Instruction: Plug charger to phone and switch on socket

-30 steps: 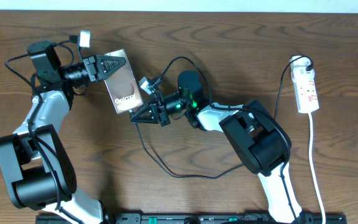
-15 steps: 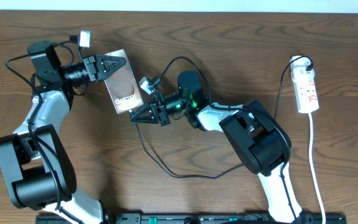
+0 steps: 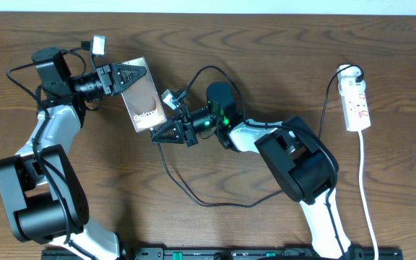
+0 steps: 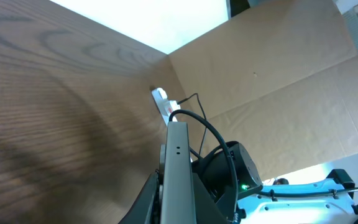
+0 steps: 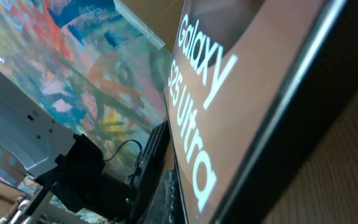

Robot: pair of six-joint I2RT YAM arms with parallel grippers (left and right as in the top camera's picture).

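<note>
The phone (image 3: 144, 101) is held tilted above the table, its "Galaxy" lettering facing up. My left gripper (image 3: 131, 76) is shut on its upper end; in the left wrist view the phone shows edge-on (image 4: 178, 163) between the jaws. My right gripper (image 3: 160, 134) is at the phone's lower end, shut on the end of the charger (image 3: 215, 204); its plug tip is hidden. The right wrist view is partly filled by the phone's face (image 5: 241, 81). The charger cable loops across the table to the black plug on the white socket (image 3: 357, 101) at the far right.
The socket's white cord (image 3: 367, 195) runs down the right side to the front edge. The socket also shows far off in the left wrist view (image 4: 162, 99), with a cardboard wall (image 4: 272, 81) behind it. The right arm's body (image 3: 295, 162) lies over the middle of the table.
</note>
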